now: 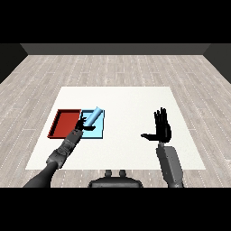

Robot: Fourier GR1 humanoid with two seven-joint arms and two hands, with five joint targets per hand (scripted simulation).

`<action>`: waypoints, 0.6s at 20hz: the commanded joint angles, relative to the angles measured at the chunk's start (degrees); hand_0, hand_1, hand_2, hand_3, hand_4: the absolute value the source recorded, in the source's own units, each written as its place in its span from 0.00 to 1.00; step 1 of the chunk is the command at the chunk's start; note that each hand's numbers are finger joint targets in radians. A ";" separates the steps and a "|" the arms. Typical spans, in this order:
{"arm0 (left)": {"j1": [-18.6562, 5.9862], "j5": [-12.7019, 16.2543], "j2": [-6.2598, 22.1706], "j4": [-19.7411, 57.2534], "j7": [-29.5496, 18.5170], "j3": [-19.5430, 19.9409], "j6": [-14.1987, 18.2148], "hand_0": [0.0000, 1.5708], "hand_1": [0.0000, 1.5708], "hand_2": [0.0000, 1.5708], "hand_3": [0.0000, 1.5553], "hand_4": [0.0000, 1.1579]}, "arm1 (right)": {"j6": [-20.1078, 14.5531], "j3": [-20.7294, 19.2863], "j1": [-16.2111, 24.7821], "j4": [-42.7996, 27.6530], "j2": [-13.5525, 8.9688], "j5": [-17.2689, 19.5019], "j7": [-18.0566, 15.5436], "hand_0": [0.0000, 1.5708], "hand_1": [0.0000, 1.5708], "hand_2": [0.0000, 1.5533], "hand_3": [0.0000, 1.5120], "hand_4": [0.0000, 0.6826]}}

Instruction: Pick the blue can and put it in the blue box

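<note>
the white table carries two trays side by side, so the drop spot sits within the left arm's reach. the red tray lies left of the light blue tray. the left hand curls round the blue can, holding it tilted above the blue tray, likely ready to set down. the right hand stands well apart, fingers straight and spread, holding nothing.

Tabletop is showing smooth, matt white. Floor is reading as pale wood planks. Red tray is appearing matt; blue can is looking smooth, faintly glossy.
</note>
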 commanded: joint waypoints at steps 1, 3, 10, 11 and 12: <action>3.49 0.48 -1.39 1.58 -1.41 1.30 6.39 0.00 0.00 0.00 0.00 0.00 | 1.55 -0.78 -1.93 3.95 0.24 -0.06 -1.69 0.00 0.00 0.00 0.00 0.00; 6.33 3.02 -0.14 -2.04 -7.60 4.13 10.95 0.00 0.00 0.00 0.00 0.00 | 0.74 -0.68 -1.92 1.45 0.21 -0.74 0.65 0.00 0.00 0.00 0.00 0.00; 5.59 8.57 -0.50 -19.01 -27.95 10.11 10.83 0.00 0.00 0.00 0.00 0.00 | 1.50 -0.49 0.32 -1.65 0.31 -1.26 0.08 0.00 0.00 0.00 0.00 0.00; 7.29 9.23 -2.89 -22.19 -30.84 10.00 9.06 0.00 0.00 0.00 0.00 0.00 | 3.41 -0.94 1.35 -0.70 -0.10 -2.31 -0.69 0.00 0.00 0.00 0.00 0.00; 9.01 9.68 0.00 -24.19 -32.23 10.02 4.52 0.00 0.00 0.00 0.00 0.00 | 1.41 -0.40 0.43 -2.55 0.65 -2.36 1.58 0.00 0.00 0.00 0.00 0.00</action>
